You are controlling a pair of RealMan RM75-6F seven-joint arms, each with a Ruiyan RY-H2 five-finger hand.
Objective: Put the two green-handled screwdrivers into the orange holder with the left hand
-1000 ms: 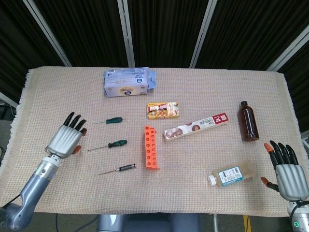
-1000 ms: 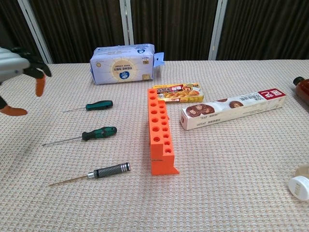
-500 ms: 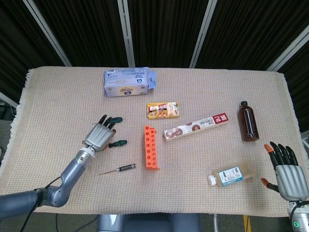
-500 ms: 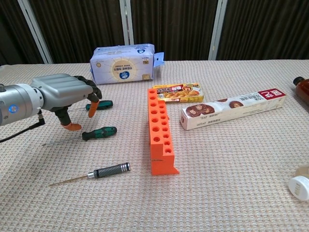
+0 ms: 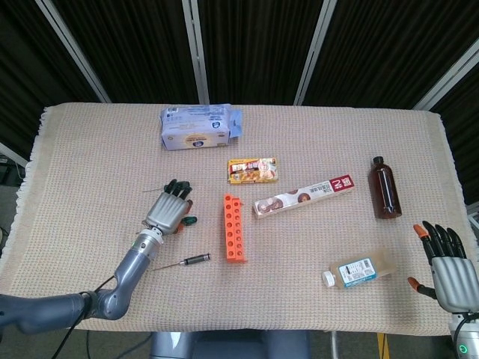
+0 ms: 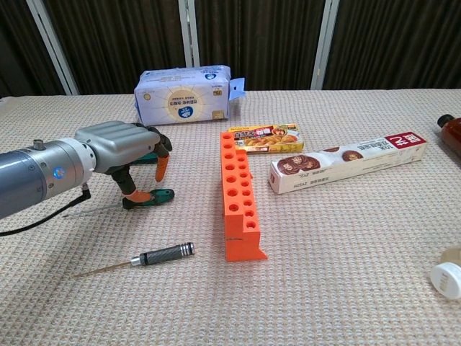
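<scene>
So quick update, biggest stuff first. Table (image 5: 90, 134) has that woven beige cloth on it, coarse ribbed weave, prob decent friction so nothing's gonna slide much.

What changed: left hand (image 5: 169, 211) was way out by the table's left side a sec ago, swung in half a sec ago, and is now parked right over the two green-handled screwdrivers. Chest cam shows its grey metal shell w/ dark fingers curled down, orange tips; one tip (image 6: 160, 169) hangs free, and the thumb tip sits right at the shaft end of the near screwdriver's handle. Can't tell if it's actually pinching yet, looks more like touching/about to close. Far screwdriver (image 6: 153, 154) is mostly hidden behind the hand. So imo the reach is done and the grasp is just starting, nothing's in the holder yet.

Orange holder (image 5: 234, 228): long plastic block, two rows of round holes, stepped foot at the near end, just to the right of the hand.

Right hand (image 5: 447, 265) idles at the bottom-right corner, fingers spread, holding nothing.

Other stuff: soft blue-white tissue pack (image 5: 198, 129), long cardboard box (image 5: 303, 195), brown bottle (image 5: 385, 187), small flat yellow box (image 5: 252, 170), small clear bottle w/ white cap (image 5: 361, 270) lying down.

Smallest: thin black knurled-handle screwdriver (image 5: 188, 260), not one of ours, apart from the hand. Green ones have skinny steel shafts and chunky rubbery handles
</scene>
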